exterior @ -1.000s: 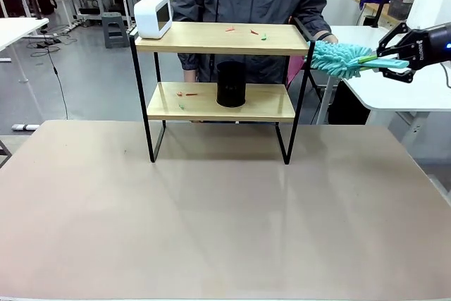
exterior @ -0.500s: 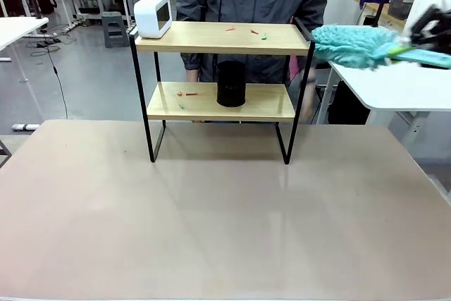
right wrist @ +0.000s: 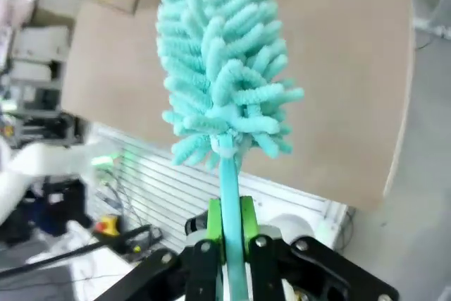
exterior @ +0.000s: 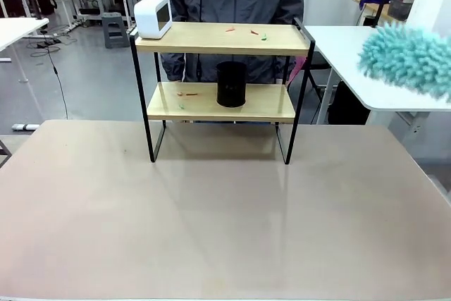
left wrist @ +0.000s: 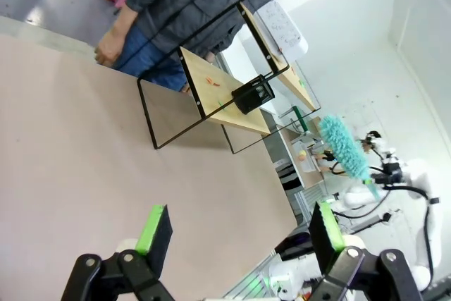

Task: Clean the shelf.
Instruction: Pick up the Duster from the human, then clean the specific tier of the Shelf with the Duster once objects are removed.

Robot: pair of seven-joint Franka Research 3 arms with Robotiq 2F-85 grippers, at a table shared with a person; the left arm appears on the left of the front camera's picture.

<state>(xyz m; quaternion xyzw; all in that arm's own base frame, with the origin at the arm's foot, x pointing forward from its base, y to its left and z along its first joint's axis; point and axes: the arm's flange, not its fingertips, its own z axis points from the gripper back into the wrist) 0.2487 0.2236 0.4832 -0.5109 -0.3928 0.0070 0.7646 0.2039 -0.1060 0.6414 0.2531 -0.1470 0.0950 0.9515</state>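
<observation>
Currently my right gripper point(right wrist: 227, 216) is clenched on the thin handle of the turquoise microfibre duster point(right wrist: 222, 68), whose fluffy head stands straight out past the fingertips. My left gripper point(left wrist: 239, 229) hangs tilted over the tan table point(left wrist: 70, 160), fingers spread wide with nothing between them. The shelf point(left wrist: 211, 96) stands well beyond those left fingertips, a black mesh cup point(left wrist: 254, 95) on its lower board. The duster head is well apart from the shelf.
</observation>
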